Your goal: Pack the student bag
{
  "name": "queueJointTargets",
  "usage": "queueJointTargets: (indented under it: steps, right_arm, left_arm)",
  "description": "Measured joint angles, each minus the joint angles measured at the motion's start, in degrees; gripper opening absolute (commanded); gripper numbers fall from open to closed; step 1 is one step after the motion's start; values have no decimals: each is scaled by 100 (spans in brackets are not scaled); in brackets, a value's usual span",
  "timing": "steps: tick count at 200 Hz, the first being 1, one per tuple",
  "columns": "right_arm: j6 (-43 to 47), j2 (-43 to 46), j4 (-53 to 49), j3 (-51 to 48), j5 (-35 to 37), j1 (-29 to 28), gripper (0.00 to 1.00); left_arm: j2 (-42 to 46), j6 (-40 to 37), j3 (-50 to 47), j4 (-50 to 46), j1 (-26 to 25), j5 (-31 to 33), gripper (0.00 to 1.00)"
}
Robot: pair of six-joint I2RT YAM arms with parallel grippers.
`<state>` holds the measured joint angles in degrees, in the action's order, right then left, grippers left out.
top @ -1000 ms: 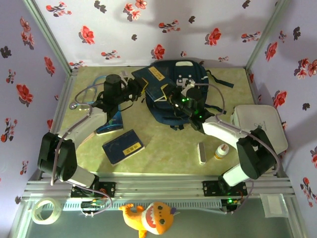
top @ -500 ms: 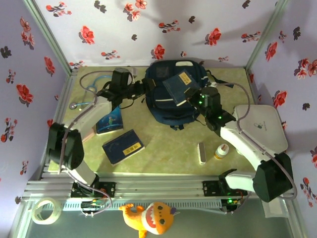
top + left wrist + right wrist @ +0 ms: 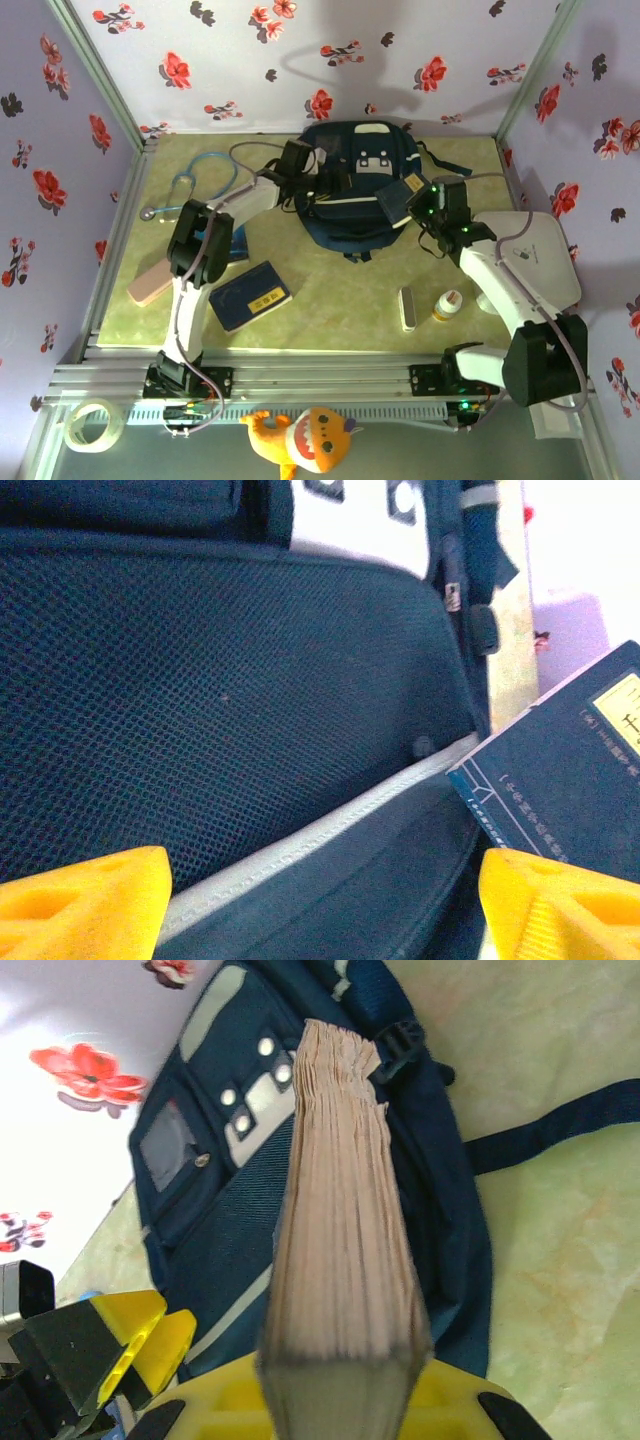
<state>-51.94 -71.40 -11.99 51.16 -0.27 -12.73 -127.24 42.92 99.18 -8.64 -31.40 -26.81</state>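
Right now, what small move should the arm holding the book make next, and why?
Probably move the right tool further right so the dark blue book with tan page edges stays clear of the dark navy fabric backpack while the left tool goes to open it. The book is gripped at the bag's right side, its corner beside the opening, and the left tool stands open there, holding nothing.

Lilac walls (image 3: 200,50) with red and black flowers; mottled yellow-green tabletop (image 3: 340,300); aluminium rail (image 3: 320,372) along near edge.
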Motion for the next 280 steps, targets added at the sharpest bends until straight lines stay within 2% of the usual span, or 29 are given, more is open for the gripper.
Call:
queueJointTargets:
  steps: [44, 95, 132, 173, 234, 280]
  right_arm:
    - [151, -564, 28, 2, -367, 197, 11]
    - [205, -1045, 177, 92, -1019, 199, 12]
    - [234, -1169, 247, 116, -1331, 199, 12]
    - [424, -798, -11, 291, -1182, 201, 12]
    - [555, 435, -715, 297, -457, 542, 12]
    - [640, 651, -1110, 282, -350, 616, 12]
  left_arm:
    - [-24, -4, -258, 173, -11, 46, 79]
    - [964, -7, -1849, 566, -83, 407, 79]
    - [1392, -284, -2258, 319, -256, 680, 80]
    - [1436, -1532, -1602, -916, -590, 1108, 82]
    - [1292, -3595, -466, -2201, -1307, 1882, 58]
    - [461, -4529, 431, -2791, -1410, 2461, 49]
